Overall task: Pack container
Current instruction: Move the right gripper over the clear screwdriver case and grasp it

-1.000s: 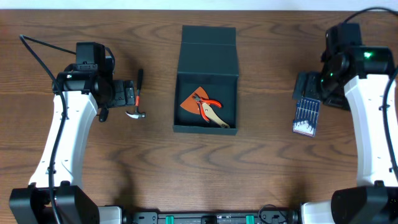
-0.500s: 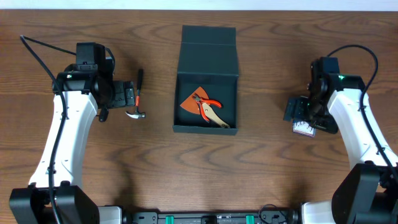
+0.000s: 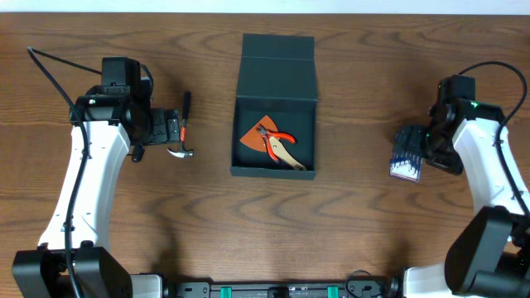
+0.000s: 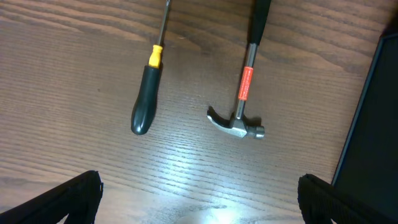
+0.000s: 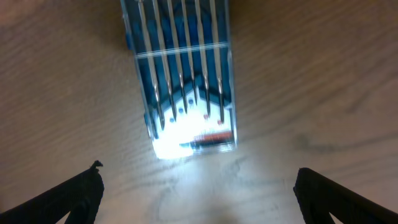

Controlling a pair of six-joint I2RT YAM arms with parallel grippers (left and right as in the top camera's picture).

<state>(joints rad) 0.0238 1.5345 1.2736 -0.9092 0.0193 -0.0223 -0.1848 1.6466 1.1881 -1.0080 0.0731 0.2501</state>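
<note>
The container is a dark teal-black box in the middle of the table, its flap lid folded back and open. Inside lie an orange triangle and red-handled pliers. My left gripper hangs open over bare wood, just short of a small hammer and a black-handled screwdriver. Open as well, my right gripper hovers at the near end of a clear blue pack of thin screwdrivers. Neither gripper touches anything.
The container's dark side wall stands at the right edge of the left wrist view, close to the hammer. Bare wooden tabletop lies in front of the container.
My right arm swung toward the table's near side, went left, then came back right, ending low over the blue pack. The left arm, hammer and container have not moved.
</note>
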